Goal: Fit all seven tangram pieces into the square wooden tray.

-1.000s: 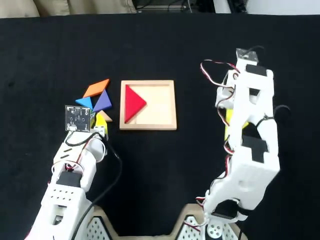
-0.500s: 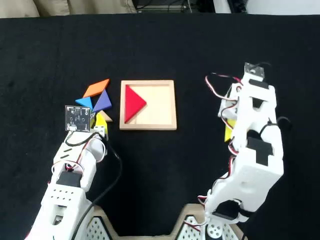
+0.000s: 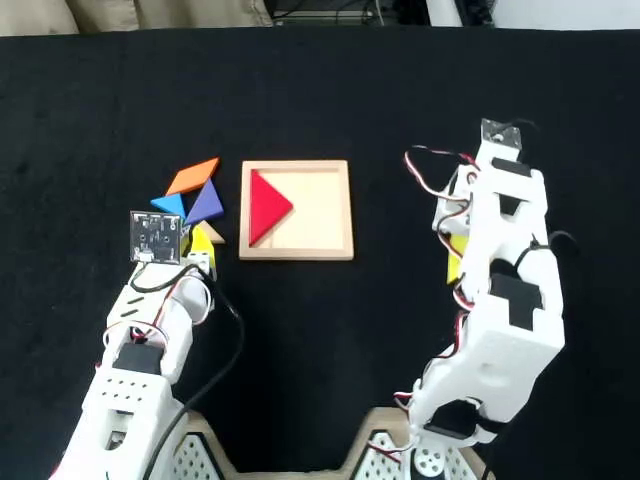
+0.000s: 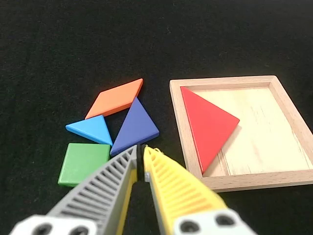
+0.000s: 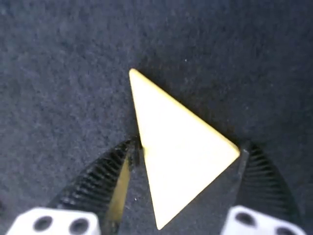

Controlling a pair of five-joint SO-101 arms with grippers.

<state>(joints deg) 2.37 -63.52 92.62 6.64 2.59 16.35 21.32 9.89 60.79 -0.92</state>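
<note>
One yellow triangle (image 5: 176,147) lies flat on the desk (image 3: 350,100), well apart from the square wooden tray (image 3: 296,256), on its side away from the other loose pieces (image 3: 192,200). The right claw (image 5: 188,152) is spread around it, one finger at an edge and the other by the opposite corner. Closing squarely, I judge, keeps the piece from swivelling out at that corner before it goes to the tray's bare part beside the red triangle (image 3: 265,205). The left claw (image 4: 142,154), pressed together, hangs just beside the tray.
</note>
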